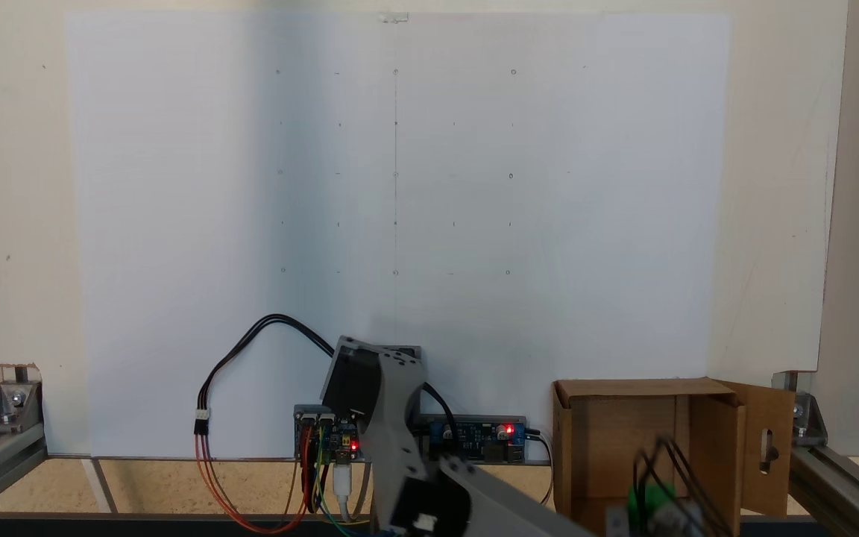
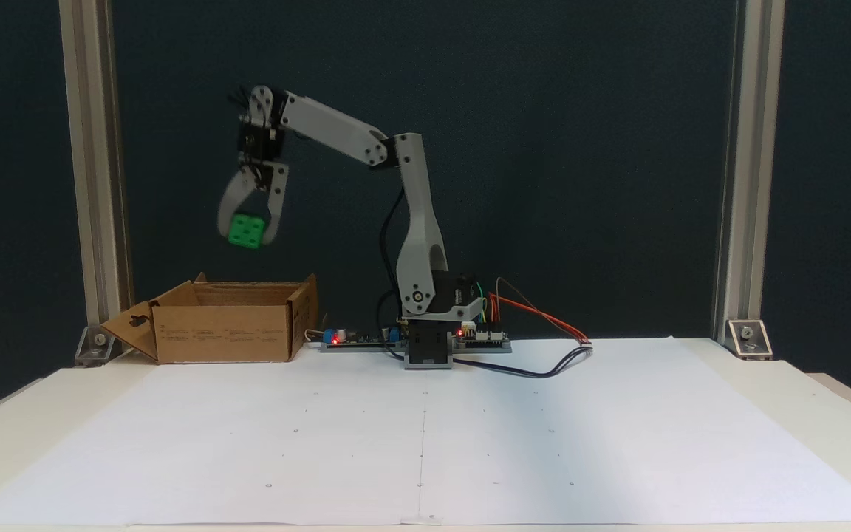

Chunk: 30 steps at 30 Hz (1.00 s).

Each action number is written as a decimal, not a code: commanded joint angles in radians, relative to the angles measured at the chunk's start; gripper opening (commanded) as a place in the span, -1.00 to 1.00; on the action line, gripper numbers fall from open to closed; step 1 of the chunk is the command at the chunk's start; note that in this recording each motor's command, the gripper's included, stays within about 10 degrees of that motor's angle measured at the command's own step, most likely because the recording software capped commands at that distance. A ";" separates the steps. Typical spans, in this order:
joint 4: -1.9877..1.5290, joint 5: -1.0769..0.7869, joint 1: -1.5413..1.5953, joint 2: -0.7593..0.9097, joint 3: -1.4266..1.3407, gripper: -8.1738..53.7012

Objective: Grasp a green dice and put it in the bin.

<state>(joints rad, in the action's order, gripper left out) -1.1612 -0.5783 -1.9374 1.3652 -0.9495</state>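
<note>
in a fixed view looking across the worktop, the nearest thing is a big white paper sheet marked with small dots and a thin centre line, lying flat and covering most of the surface. past its far edge stands the arm's base, with circuit boards beside it showing red lights, and red and black wires looping off to the right onto the paper. left of the base, near the back left corner, sits the bin, an open brown cardboard box with its flaps up; the left flap hangs outward and has a slot-shaped cutout. the grey arm rises from the base, bends and reaches left, and the end effector hangs pointing down, well above the bin's open top. its two jaws are closed on the green dice, which is held in the air between the tips, tilted a little, clear of the cardboard. behind everything is a dark backdrop framed by two upright metal posts.

in a fixed view from above, the green dice shows at the bottom edge, over the bin, blurred among black cables, with the slotted flap on the right. the paper sheet stretches away beyond.
</note>
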 commanded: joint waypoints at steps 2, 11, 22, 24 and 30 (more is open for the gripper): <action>0.054 -0.130 -0.135 -0.066 0.029 -0.35; 0.146 -0.161 -0.132 -0.219 -0.051 -0.35; 0.133 -0.147 0.074 -0.035 -0.219 -0.35; 0.127 -0.147 0.094 -0.025 -0.218 -0.35; 0.132 -0.149 0.112 -0.025 -0.267 -0.05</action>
<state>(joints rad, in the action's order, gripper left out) -1.0278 -0.6519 -1.8377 1.3008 -1.2272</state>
